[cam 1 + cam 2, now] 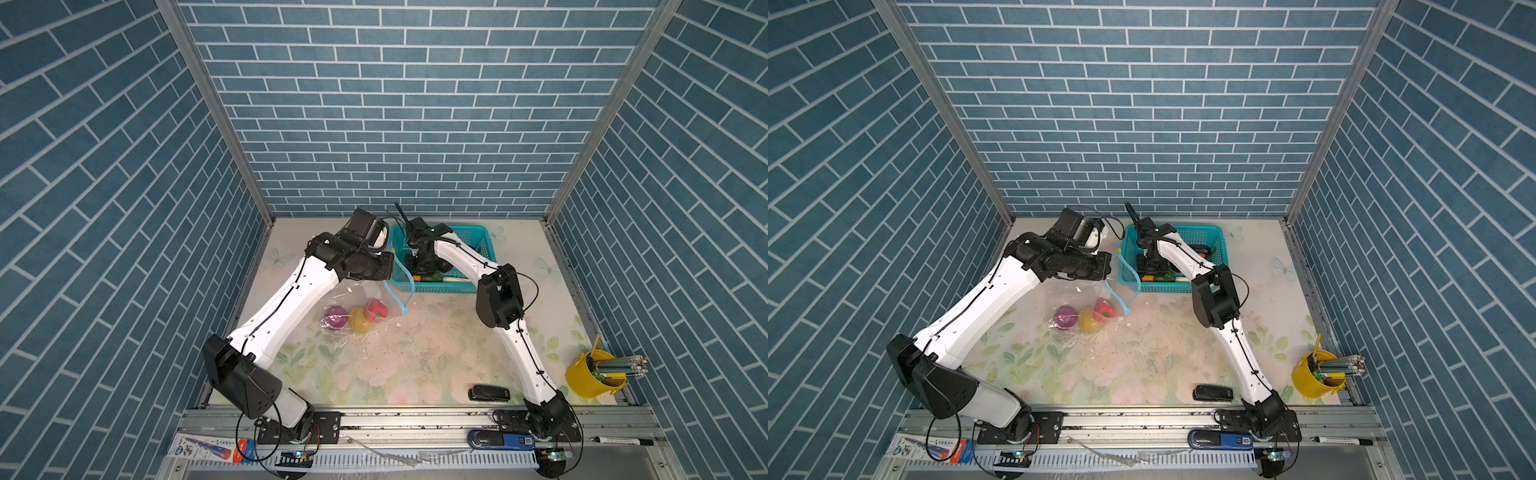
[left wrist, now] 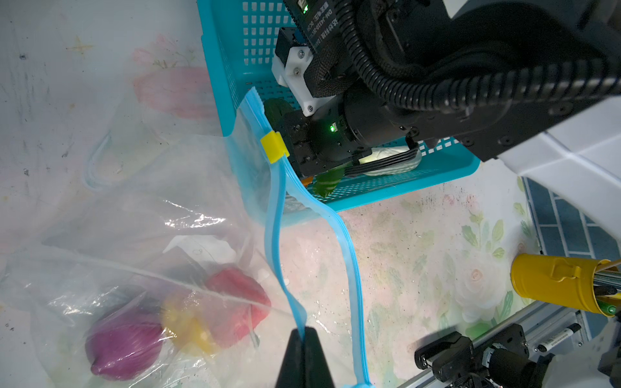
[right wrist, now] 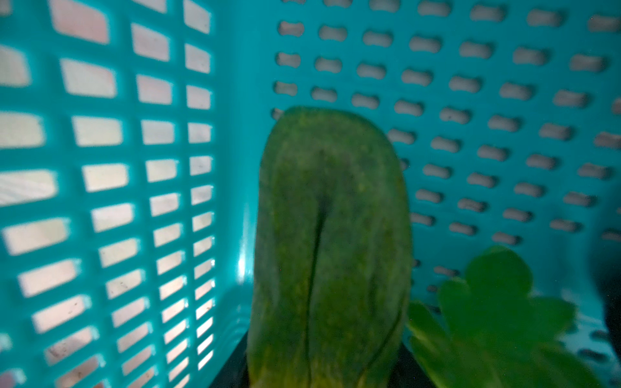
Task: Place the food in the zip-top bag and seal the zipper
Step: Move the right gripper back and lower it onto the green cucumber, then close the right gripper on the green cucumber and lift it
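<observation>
Loosely, the zipper (image 2: 273, 215) runs far-to-near beside the basket (image 2: 215, 67).

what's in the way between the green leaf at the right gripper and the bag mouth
Only the basket wall: the leaf is inside it, and the bag mouth hangs just outside that wall, held open by the left gripper on the zipper. Nothing else visible blocks the way.
</observation>
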